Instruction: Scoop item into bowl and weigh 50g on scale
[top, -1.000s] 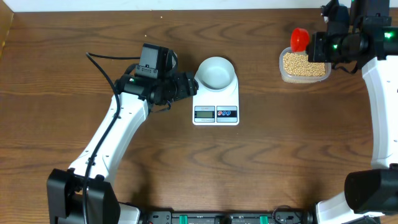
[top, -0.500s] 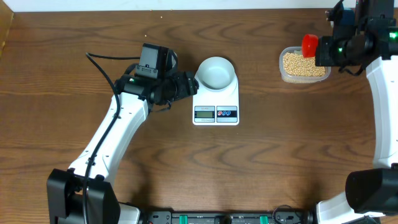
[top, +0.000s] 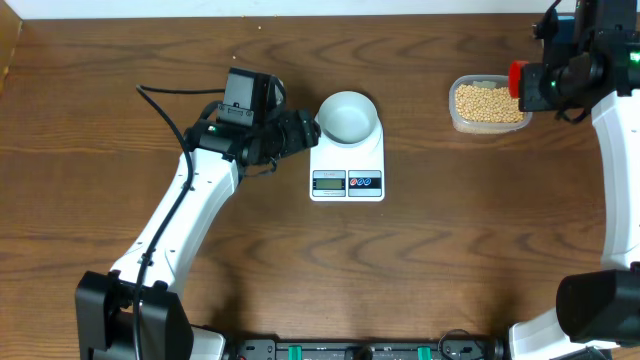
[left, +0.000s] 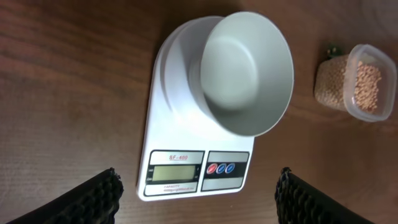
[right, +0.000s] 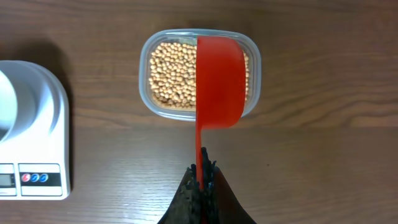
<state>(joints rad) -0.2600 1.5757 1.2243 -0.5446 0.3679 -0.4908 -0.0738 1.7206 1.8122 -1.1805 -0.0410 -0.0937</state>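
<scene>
The empty pale bowl (top: 347, 117) sits on the white scale (top: 347, 165), whose display faces the table's front edge. My left gripper (top: 305, 130) hovers just left of the bowl, open, with nothing between its fingers (left: 93, 199). In the left wrist view the bowl (left: 245, 71) and the scale (left: 180, 143) lie ahead. Tan beans (top: 485, 102) fill a clear tub at the far right. My right gripper (right: 202, 171) is shut on the handle of a red scoop (right: 219, 81), which hangs turned on its side over the right half of the beans (right: 171, 78).
The clear plastic tub (right: 144, 68) stands well to the right of the scale (right: 37, 143), with bare wood between them. The left arm reaches in from the front left. The right arm (top: 615, 150) runs along the right edge. A light wall strip borders the far side.
My right gripper has carried the red scoop rightward, from the middle of the tub's back rim across the beans to its right side. The left arm has barely shifted.
</scene>
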